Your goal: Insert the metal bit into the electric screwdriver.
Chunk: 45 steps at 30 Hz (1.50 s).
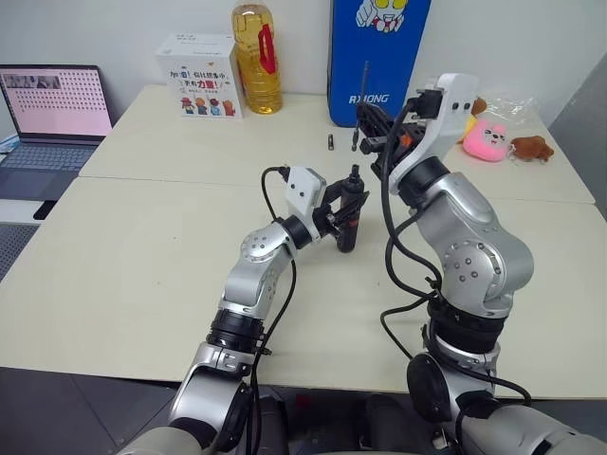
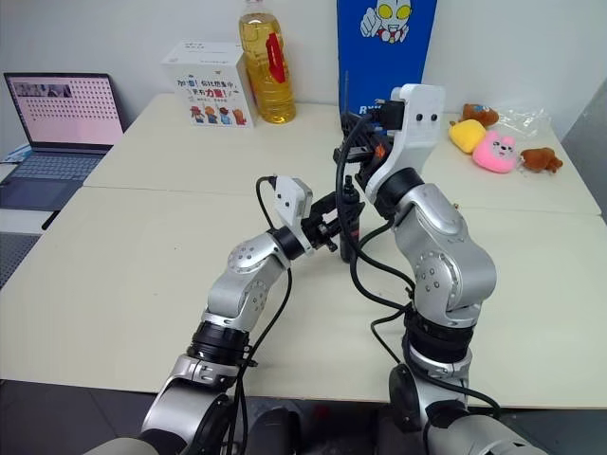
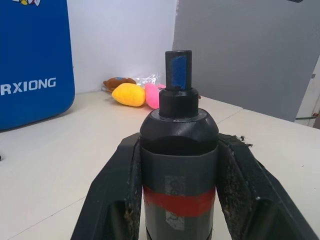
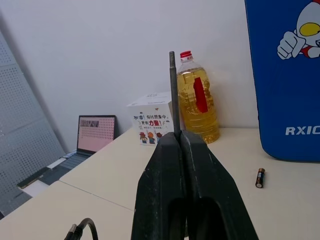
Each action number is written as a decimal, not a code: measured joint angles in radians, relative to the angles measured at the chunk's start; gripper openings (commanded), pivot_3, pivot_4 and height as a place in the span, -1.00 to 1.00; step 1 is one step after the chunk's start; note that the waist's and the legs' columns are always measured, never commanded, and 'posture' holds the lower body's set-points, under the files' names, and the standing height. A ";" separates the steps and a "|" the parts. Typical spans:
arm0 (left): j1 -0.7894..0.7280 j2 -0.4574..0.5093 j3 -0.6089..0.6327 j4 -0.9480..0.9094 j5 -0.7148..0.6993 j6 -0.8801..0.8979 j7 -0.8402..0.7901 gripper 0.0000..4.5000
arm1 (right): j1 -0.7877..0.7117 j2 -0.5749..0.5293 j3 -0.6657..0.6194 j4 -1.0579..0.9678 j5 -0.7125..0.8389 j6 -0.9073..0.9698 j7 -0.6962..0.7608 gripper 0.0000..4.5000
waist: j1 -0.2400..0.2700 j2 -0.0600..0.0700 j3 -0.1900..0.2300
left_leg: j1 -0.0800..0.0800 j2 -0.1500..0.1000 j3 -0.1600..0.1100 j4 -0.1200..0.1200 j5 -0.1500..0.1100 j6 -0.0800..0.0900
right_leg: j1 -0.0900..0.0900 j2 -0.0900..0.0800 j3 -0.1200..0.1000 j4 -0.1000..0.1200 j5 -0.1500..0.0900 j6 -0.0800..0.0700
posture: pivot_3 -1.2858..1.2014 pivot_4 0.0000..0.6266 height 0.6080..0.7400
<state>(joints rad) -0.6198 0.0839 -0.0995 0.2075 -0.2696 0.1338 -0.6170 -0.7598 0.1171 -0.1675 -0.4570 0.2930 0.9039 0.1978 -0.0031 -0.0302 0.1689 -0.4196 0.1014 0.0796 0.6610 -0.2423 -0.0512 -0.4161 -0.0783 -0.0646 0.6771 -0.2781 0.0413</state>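
Left eye view: the left end effector (image 1: pixel 343 216) pinches the electric screwdriver (image 1: pixel 350 210) upright above the pale desk (image 1: pixel 142 237), narrow tip up. The right end effector (image 1: pixel 372 136) hangs higher and just behind it, pressed together on the metal bit (image 1: pixel 363 100), which stands nearly vertical. A small battery (image 1: pixel 330 143) lies on the desk beyond them.

Right eye view: the same pair, with bit and screwdriver near each other but apart.

Left wrist view: both black fingers (image 3: pixel 117 200) clamp the screwdriver's body at its red band, and the tip socket looks empty.

Right wrist view: the bit rises thin and straight from between the closed fingers (image 4: pixel 165 175).

Both parts seem to be in hand, so alignment is probably the current step. The next move likely calls for turning one bit end toward the tip and lining it up closely before pushing in.
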 measured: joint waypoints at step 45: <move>-0.001 0.018 0.002 -0.020 0.001 0.033 -0.011 -0.26 | 0.063 -0.073 0.050 0.031 0.087 -0.064 -0.076 -0.99 | 0.000 0.000 0.000 | 0.000 0.000 0.000 0.000 0.000 0.000 | 0.000 0.000 0.000 0.000 0.000 0.000 | 0.03 -0.52 1.00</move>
<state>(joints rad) -0.6207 0.1017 -0.0976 0.1875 -0.2690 0.1666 -0.6279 -0.6964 0.0439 -0.1175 -0.4255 0.3801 0.8402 0.1221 -0.0031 -0.0302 0.1689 -0.4196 0.1014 0.0794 0.6608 -0.2424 -0.0511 -0.4161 -0.0783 -0.0647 0.6768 -0.2781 0.0413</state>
